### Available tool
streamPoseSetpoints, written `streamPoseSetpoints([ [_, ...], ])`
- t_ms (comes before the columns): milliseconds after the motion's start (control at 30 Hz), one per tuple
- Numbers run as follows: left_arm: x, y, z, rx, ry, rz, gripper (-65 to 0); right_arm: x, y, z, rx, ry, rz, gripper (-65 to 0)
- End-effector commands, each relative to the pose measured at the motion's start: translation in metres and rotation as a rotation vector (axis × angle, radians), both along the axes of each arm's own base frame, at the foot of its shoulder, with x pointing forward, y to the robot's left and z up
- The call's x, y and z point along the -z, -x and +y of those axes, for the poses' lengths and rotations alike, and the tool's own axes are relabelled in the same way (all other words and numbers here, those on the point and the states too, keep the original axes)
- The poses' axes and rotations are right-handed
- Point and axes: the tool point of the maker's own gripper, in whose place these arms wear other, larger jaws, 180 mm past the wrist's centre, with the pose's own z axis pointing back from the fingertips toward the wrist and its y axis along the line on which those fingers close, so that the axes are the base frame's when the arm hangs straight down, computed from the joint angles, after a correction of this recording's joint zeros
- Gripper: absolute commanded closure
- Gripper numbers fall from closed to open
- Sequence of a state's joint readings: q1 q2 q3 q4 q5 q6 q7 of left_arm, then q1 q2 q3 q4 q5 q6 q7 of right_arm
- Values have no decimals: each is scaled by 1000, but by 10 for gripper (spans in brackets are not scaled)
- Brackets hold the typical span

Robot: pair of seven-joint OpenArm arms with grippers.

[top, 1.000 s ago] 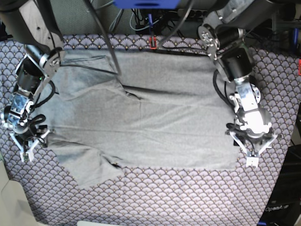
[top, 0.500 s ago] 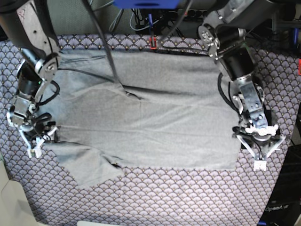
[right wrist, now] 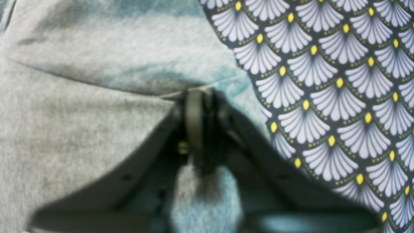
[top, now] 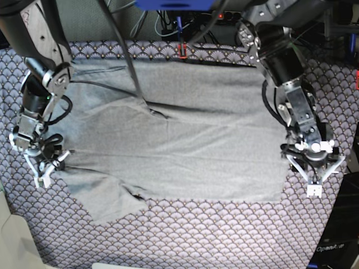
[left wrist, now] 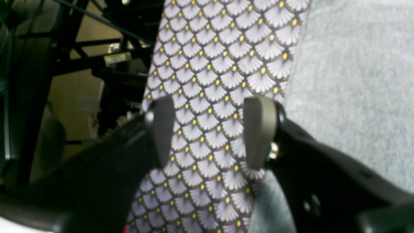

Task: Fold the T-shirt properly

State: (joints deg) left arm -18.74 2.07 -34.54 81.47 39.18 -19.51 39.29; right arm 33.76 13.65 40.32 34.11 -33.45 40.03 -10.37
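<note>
Purple fan-patterned tablecloth (top: 185, 235) carries the T-shirt (top: 185, 129), right gripper (right wrist: 197, 97) clenched on its edge (left gripper (left wrist: 208, 132) spread, empty).

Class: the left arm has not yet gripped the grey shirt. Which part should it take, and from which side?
Probably the shirt's straight side edge nearest the left gripper, approached from the bare tablecloth side. The open jaws hang high over the tablecloth to one side of that edge, which lies flat, so one jaw may slide under it.

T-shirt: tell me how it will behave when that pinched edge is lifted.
The T-shirt will probably drape limply; it lies creased and flat. It looks thin, so likely light. The right gripper pinches only an edge, so the rest may drag across the tablecloth.
</note>
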Motion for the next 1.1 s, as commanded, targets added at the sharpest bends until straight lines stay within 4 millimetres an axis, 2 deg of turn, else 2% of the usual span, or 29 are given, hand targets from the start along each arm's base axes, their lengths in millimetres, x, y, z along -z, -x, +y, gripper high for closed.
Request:
streamPoseSetpoints([
  [0,-16,-9,2,3,-16,-50,-335,-21,-14,-11,11,22,-48,0],
  [67,-15,-7,2,2,-16,-47,-335,-28,-15,-18,22,37,-68,0],
  [133,-14,-6,1,2,-16,-46,-335,-45,-21,-25,34,70,-113,0],
  [233,-14,-6,0,3,-12,-46,-335,-53,-16,-35,47,112,-135,0],
  [400,-10,-6,-2,6,-5,-39,-335,-76,-12,-36,56,186,-203,0],
  [500,-9,-8,-8,14,6,-46,-335,-87,-11,-27,57,208,-241,0],
  [700,-8,-10,-16,20,21,-51,-335,-87,-10,-26,56,213,-242,0],
  [767,-8,-10,-16,20,21,-53,-335,-80,-10,-25,52,199,-222,0],
  [833,-7,-10,-16,21,23,-50,-335,-80,-17,-30,53,182,-215,0],
  [967,-9,-9,-16,17,21,-50,-335,-62,-23,-40,55,116,-121,-84],
  [1067,-10,-9,-15,15,19,-51,-335,-60,-30,-42,54,74,-98,-156],
])
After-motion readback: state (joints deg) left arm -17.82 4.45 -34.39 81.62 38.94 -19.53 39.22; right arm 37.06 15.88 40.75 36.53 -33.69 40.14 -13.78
